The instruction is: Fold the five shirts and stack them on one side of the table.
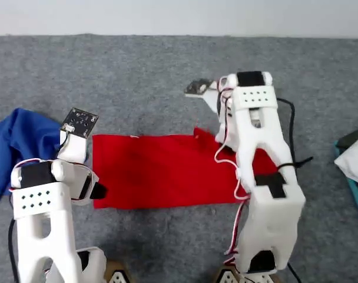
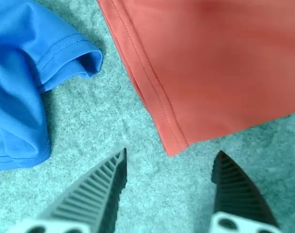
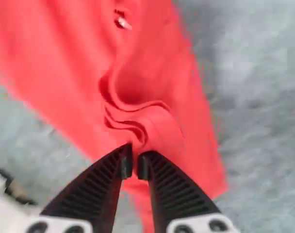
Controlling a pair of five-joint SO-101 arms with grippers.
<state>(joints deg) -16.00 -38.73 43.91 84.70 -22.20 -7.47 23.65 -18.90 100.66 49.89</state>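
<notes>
Grey fuzzy tabletop [image 1: 167,65], pale wall [image 1: 167,17] behind. Rectangular red stitched-hem shirt [image 1: 161,171] mid-table btw arms; crumpled blue shirt [image 1: 14,147] beside left gripper [image 2: 172,154], fingers apart. Right gripper [image 3: 134,155] clamped on bunched red folds.

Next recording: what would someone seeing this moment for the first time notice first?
The red shirt lies spread across the middle of the grey table, between the two arms. The right gripper is shut on a bunched fold at one end of it, while the left gripper hangs open by a corner at the other end. A crumpled blue shirt sits near that corner, on the table's left side.
</notes>
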